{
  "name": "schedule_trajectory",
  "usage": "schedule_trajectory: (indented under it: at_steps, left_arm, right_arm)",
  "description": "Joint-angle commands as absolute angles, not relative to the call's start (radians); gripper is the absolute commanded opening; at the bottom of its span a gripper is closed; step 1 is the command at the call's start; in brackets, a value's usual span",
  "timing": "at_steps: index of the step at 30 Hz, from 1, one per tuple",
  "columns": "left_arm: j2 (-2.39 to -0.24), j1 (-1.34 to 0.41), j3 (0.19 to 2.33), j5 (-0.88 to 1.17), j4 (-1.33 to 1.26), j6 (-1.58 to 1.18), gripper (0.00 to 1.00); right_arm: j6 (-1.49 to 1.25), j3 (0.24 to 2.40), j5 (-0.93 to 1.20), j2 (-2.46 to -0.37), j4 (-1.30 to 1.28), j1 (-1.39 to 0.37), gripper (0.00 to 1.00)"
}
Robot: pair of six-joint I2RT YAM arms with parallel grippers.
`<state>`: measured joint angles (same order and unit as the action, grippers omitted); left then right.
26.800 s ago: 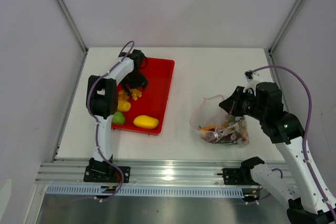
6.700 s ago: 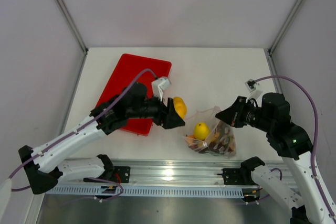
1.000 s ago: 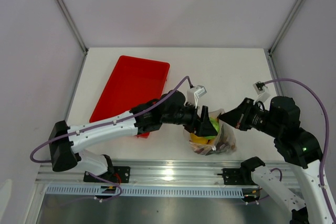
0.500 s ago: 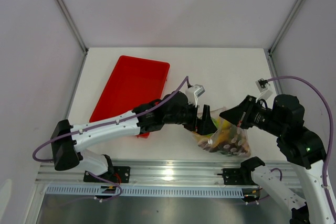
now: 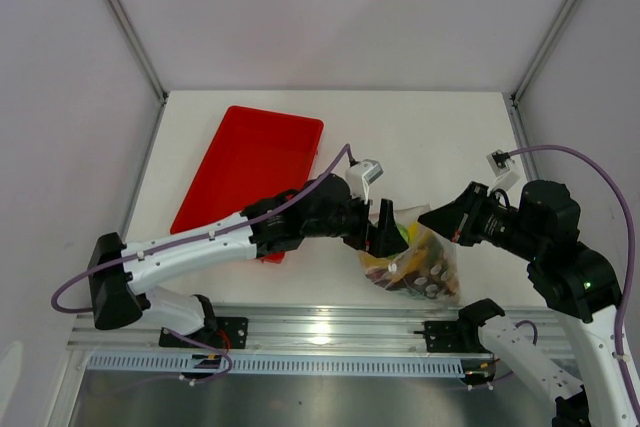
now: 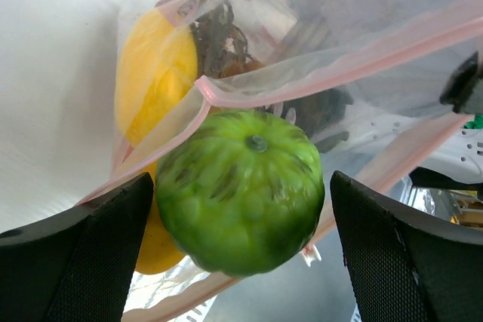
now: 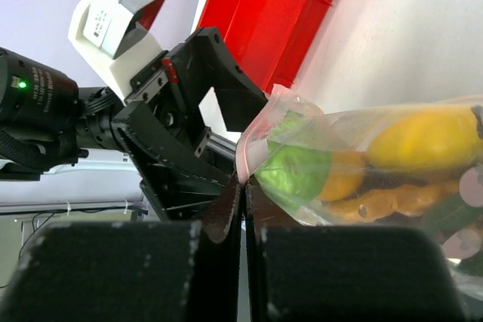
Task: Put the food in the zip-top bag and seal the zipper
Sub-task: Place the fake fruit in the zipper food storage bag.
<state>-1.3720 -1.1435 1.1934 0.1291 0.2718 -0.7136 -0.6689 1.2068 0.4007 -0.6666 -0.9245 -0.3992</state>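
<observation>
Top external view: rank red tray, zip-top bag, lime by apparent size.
1. red tray, clearly largest
2. zip-top bag
3. lime, smallest, though only a sliver shows at the bag mouth, so its full size is unsure

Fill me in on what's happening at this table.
The right gripper pinches the rim of the zip-top bag, holding its mouth open. The left gripper is at that mouth, its jaws wide open around the green lime, not touching it. The mango and other food are inside; the zipper is unsealed.
</observation>
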Motion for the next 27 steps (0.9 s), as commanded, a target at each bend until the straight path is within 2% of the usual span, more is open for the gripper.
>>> schedule_trajectory:
  at_steps: [1,6,15,21,27]
  left_arm:
    - [-1.321,-1.15,1.201,0.101,0.279,-0.683,0.99]
    - [-1.315,-1.152,1.282,0.078,0.35,-0.617,1.0]
    - [-1.217,-1.152,1.284,0.098,0.351,-0.578,0.99]
    - [-1.088,-1.152,1.214,0.088,0.318,-0.572,0.99]
    - [-0.97,-1.152,1.114,-0.04,0.391,-0.627,1.0]
  right_arm:
    - [-0.666,1.247,0.42,-0.66,-0.879,-0.4,0.0]
    - [-0.664,1.249,0.42,-0.658,-0.879,-0.4,0.0]
    - [-0.663,1.232,0.42,-0.655,-0.881,-0.4,0.0]
    - [-0.669,1.224,0.425,-0.646,-0.876,-0.402,0.0]
    - [-0.672,1.221,0.436,-0.644,-0.873,-0.4,0.0]
